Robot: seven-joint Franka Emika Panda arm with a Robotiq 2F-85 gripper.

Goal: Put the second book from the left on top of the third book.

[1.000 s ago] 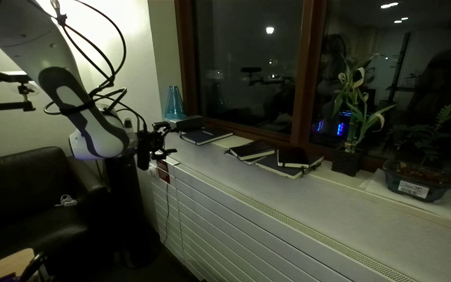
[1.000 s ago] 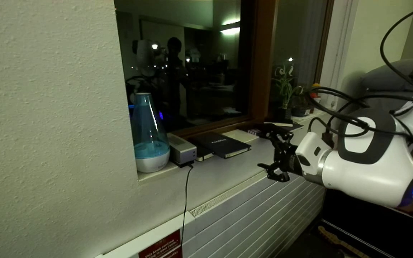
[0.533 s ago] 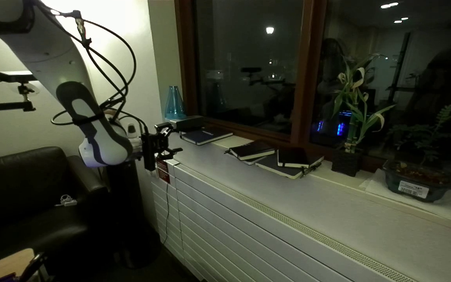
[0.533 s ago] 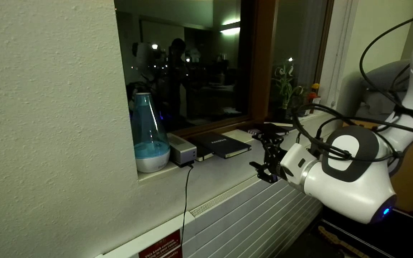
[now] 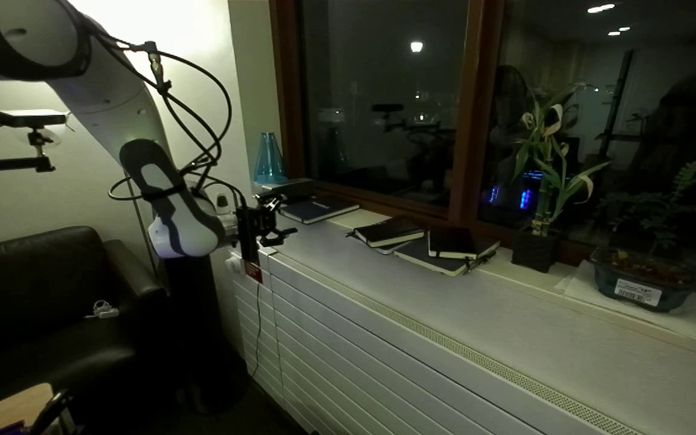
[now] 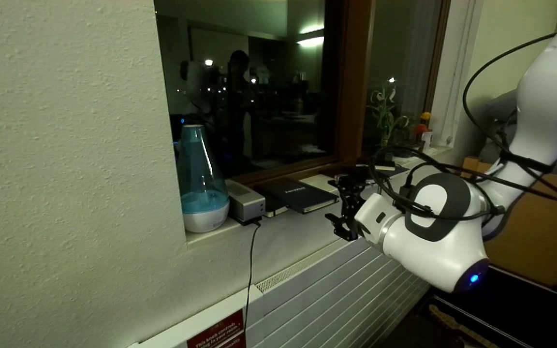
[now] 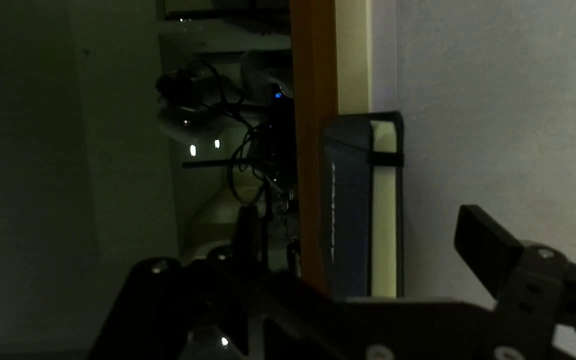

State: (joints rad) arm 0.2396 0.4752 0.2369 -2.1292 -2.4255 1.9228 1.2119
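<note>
Pointing, jaws spread, the black two-fingered gripper (image 6: 329,198) likely wants the flat white-lettered dark-blue book (image 7: 350,215) at twelve o'clock.

In an exterior view, rightward from my jaws along the table (image 5: 535,314), lie a book (image 5: 319,211), the left book pile (image 5: 389,231) at centre, the right book pile (image 5: 454,243) just beside it, then a potted plant (image 5: 543,205) and, at right, a planter (image 5: 644,287), the window (image 5: 378,145) behind them all.

My arm (image 6: 433,258) is white | dark grey joint cover (image 6: 454,193) around a white oval (image 6: 431,200) | black looping cables (image 6: 416,208) | blue light (image 6: 474,278) | my pincer (image 6: 331,199) is black, with silvery screws (image 7: 545,253)
</note>
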